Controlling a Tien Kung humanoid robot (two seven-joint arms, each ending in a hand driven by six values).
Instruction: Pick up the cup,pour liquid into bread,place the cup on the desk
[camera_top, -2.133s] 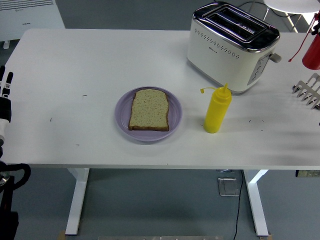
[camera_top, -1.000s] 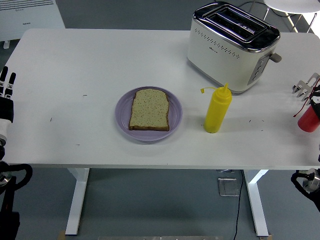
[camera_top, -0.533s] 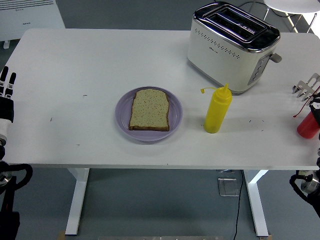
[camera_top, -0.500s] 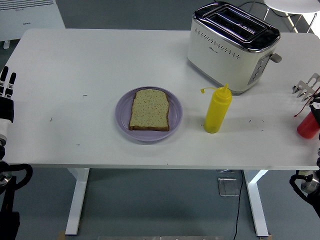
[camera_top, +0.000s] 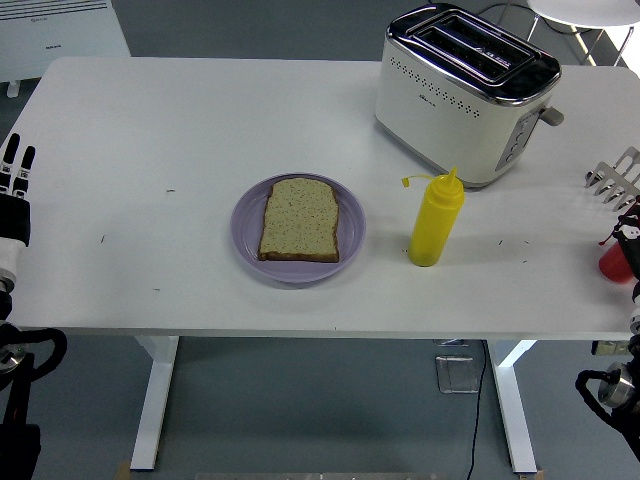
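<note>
A slice of bread (camera_top: 299, 218) lies on a purple plate (camera_top: 245, 240) at the table's middle. A yellow squeeze bottle (camera_top: 435, 218) stands upright just right of the plate. No cup shows; a red bottle (camera_top: 616, 260) is at the right edge, low over the table, mostly cut off by the frame. My right hand (camera_top: 628, 232) is at that edge with dark fingers wrapped over the red bottle's top. My left hand (camera_top: 14, 185) rests at the left edge, fingers straight and empty.
A white and chrome toaster (camera_top: 462, 95) stands at the back right. A metal rack (camera_top: 614, 180) pokes in at the right edge, just behind the red bottle. A white heater (camera_top: 60, 35) stands on the floor beyond the table.
The red bottle came down from high at the right edge to just above the table, then slid further right and partly out of frame. The left hand stayed put.
</note>
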